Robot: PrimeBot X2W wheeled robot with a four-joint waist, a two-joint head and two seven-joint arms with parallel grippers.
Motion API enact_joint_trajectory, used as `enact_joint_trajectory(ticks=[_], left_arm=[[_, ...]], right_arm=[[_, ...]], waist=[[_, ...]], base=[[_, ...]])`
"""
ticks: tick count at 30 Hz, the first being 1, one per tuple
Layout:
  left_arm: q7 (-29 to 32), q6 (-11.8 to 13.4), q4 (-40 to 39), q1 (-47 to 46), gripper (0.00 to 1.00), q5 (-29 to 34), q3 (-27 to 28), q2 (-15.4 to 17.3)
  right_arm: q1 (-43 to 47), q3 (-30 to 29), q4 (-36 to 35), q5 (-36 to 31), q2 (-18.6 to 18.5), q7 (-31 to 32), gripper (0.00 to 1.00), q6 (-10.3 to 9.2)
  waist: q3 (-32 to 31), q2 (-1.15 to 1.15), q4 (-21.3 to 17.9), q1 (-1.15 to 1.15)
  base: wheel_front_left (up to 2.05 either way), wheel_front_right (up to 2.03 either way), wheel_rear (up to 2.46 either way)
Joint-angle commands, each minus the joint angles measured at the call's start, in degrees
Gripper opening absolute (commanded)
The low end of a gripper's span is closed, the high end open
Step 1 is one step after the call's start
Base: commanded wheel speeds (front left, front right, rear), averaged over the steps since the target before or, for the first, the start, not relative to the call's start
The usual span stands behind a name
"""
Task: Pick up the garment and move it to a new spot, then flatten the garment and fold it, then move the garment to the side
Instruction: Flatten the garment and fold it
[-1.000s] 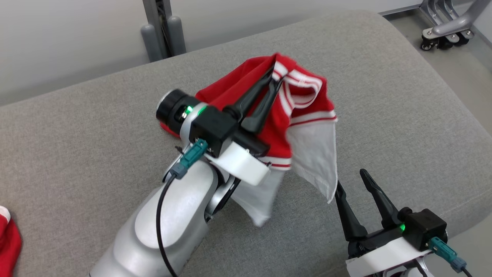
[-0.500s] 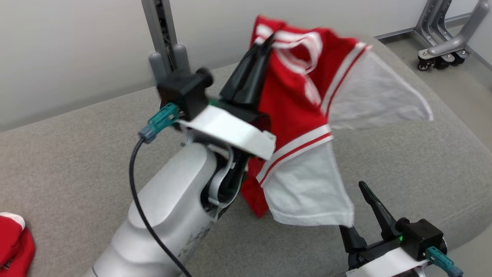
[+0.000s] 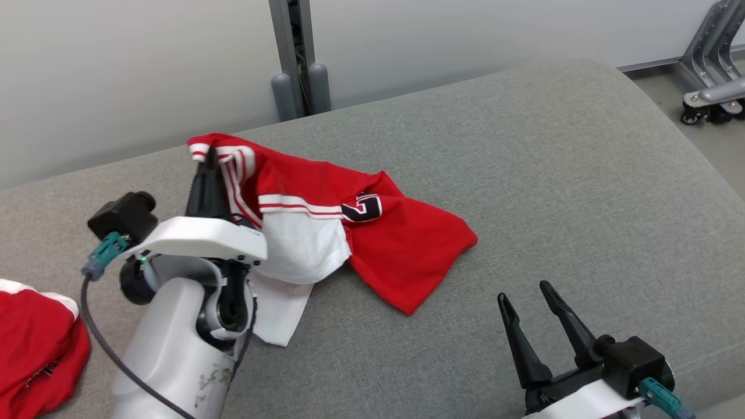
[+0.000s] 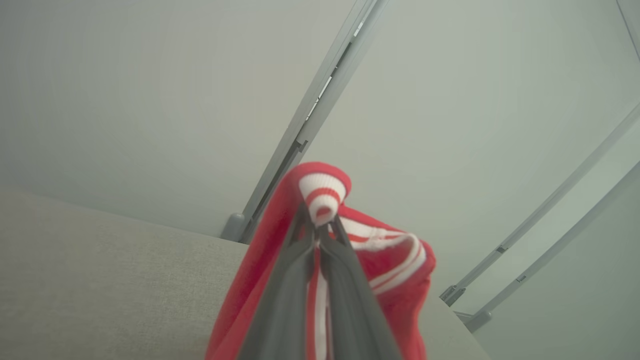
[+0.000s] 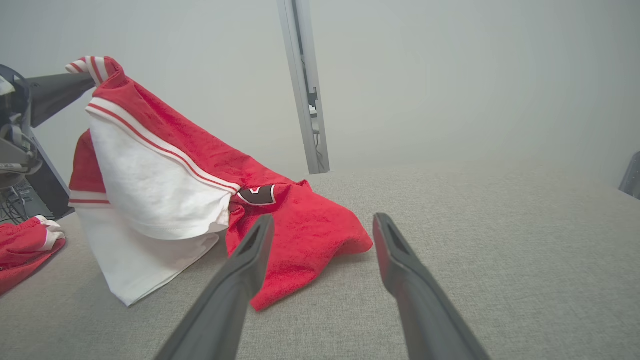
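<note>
At the far left another red cloth (image 3: 35, 343) lies on the grey cushion (image 3: 582, 174). Just right of it our left gripper (image 3: 206, 156) is clamped shut on the striped rib edge of the garment (image 3: 407, 244), holding that end up. A moment ago the garment swung in the air; now its red body lies spread across the middle of the cushion, with the white parts drooping beside our arm. At the lower right our right gripper (image 3: 522, 292) stays wide open and empty, near the hem but apart.

2 garments (image 3: 407, 256), 1 grey cushion (image 3: 582, 174)
</note>
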Motion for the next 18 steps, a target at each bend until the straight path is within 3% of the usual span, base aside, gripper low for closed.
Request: enact_joint_trajectory(ticks=[1, 6, 7, 9, 11, 15, 18], left_arm=[[-0.3, -0.4, 0.8, 0.7, 0.00, 2.1, 3.2, 0.3], [-0.3, -1.4, 2.7, 1.6, 0.00, 7.5, 13.0, 0.2], [-0.3, -1.6, 2.9, 1.8, 0.09, 8.8, 14.6, 0.3], [-0.3, -2.5, 3.2, 1.7, 0.37, 11.2, 17.6, 0.3], [-0.3, -3.5, 1.9, 1.5, 1.00, 17.6, 18.9, 0.8], [-0.3, -3.7, -0.9, 2.9, 1.00, 26.8, 21.6, 0.7], [-0.3, -4.1, -2.5, 3.6, 1.00, 29.8, 22.6, 0.6]], right_arm=[[-0.4, 0.1, 0.1, -0.5, -0.3, -0.3, 1.00, 0.07], [-0.7, 0.3, -0.1, -0.5, -0.3, -0.3, 1.00, 0.07], [-0.7, 0.3, -0.1, -0.4, -0.4, -0.3, 1.00, 0.07], [-1.2, 0.4, -0.3, -0.3, -0.3, -0.3, 1.00, 0.07], [-1.6, 0.5, -0.4, -0.2, -0.3, -0.3, 1.00, 0.07], [-1.8, 0.6, -0.5, 0.0, -0.3, -0.3, 1.00, 0.07], [-1.9, 0.4, -0.5, 0.0, -0.4, -0.3, 1.00, 0.07]], waist=[[0.1, 0.00, 0.0, 0.00], [1.2, 0.00, -0.5, 0.00], [1.4, 0.00, -0.6, 0.00], [2.1, 0.00, -0.6, 0.00], [2.7, 0.00, -0.6, 0.00], [3.5, 0.00, -0.5, 0.00], [3.5, 0.00, -0.3, 0.00]], base=[[0.00, 0.00, 0.00], [0.00, 0.00, 0.00], [0.00, 0.00, 0.00], [0.00, 0.00, 0.00], [0.00, 0.00, 0.00], [0.00, 0.00, 0.00], [0.00, 0.00, 0.00]])
